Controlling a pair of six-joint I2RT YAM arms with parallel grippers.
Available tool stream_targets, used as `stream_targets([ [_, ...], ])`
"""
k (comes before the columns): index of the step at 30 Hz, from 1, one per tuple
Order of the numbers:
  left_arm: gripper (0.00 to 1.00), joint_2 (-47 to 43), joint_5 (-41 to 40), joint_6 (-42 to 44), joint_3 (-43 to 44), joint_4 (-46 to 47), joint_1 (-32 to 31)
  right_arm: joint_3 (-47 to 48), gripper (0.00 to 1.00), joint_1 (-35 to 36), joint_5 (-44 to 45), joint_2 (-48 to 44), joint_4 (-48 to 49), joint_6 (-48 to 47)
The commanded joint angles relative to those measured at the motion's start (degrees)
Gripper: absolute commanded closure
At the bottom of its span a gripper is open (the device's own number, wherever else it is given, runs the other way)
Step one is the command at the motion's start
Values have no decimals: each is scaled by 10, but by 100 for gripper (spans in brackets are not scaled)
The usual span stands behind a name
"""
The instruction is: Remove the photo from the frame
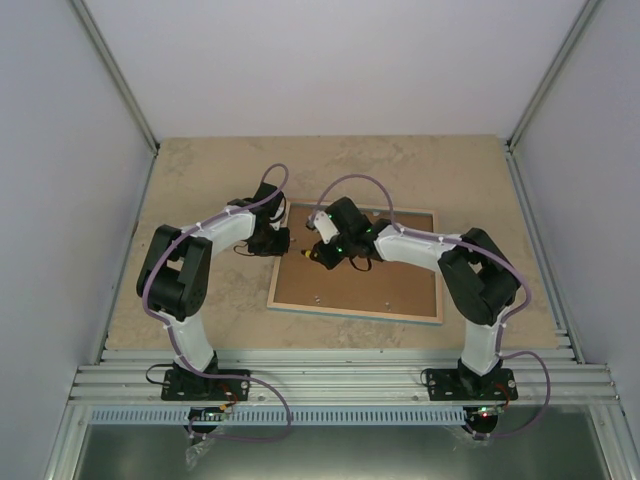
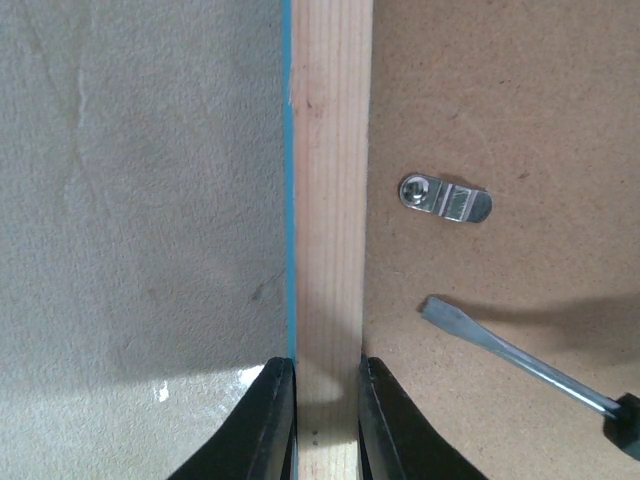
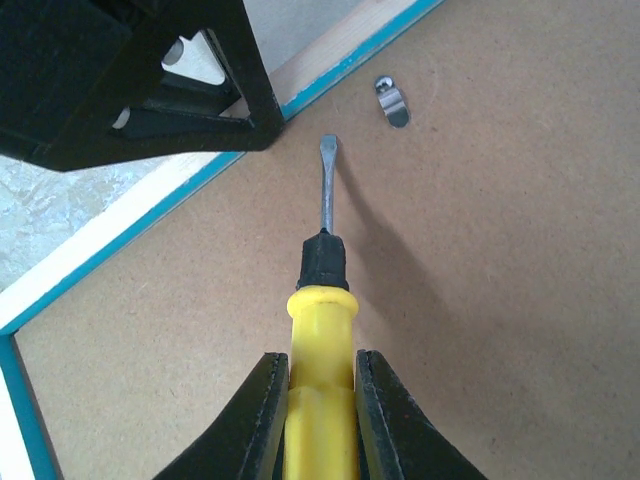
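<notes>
Gripping the frame [image 2: 328, 200] rail, left jaws sit narrow; right jaws clamp a screwdriver [image 3: 320, 300].

No lettering, brand, number or sign can be read on the frame [image 1: 390, 290], the screwdriver [image 3: 322, 330], the metal clip [image 2: 445, 198] or the worktop [image 1: 400, 170].

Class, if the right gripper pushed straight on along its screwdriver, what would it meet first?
Its screwdriver would probably meet the brown backing board, just under its tip; the metal clip lies off to the side. Depth unclear.
</notes>
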Motion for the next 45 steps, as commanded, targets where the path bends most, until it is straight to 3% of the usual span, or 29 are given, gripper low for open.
stream_targets([
  [1, 94, 4, -5, -4, -6, -3, -3, -27, 100, -8, 16, -16, -37, 17],
  [12, 94, 1, -9, -8, -8, 0, -1, -80, 99, -32, -15, -77, 53, 32],
  [23, 97, -18, -6, -48, -34, 19, 22, -159, 100, -85, 14, -159, 173, 53],
  [30, 100, -59, 14, -131, -84, 70, 41, -233, 99, -94, 74, -228, 236, 66],
  [39, 100, -137, -18, -263, -158, 105, 41, -275, 99, -101, 109, -264, 262, 88],
  [45, 99, -223, -49, -381, -241, 141, 8, -283, 99, -103, 107, -273, 269, 92],
])
